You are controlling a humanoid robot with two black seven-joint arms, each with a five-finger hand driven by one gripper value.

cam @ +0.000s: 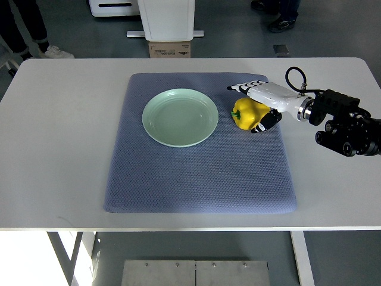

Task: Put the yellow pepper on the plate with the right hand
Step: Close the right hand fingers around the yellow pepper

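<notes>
A yellow pepper (244, 114) with a green stem lies on the blue-grey mat (196, 173), just right of the pale green plate (180, 117). My right hand (246, 107) reaches in from the right and sits around the pepper. Its white fingers (243, 87) stretch straight along the pepper's far side, and the dark-tipped thumb (265, 121) rests against its near right side. The fingers are not curled onto the pepper, which still rests on the mat. The plate holds nothing. The left arm is out of view.
The mat lies on a white table (53, 149). The black forearm and wrist (342, 122) hang over the table's right part. Beyond the far edge stand a white base with a cardboard box (169, 49) and people's shoes on the floor.
</notes>
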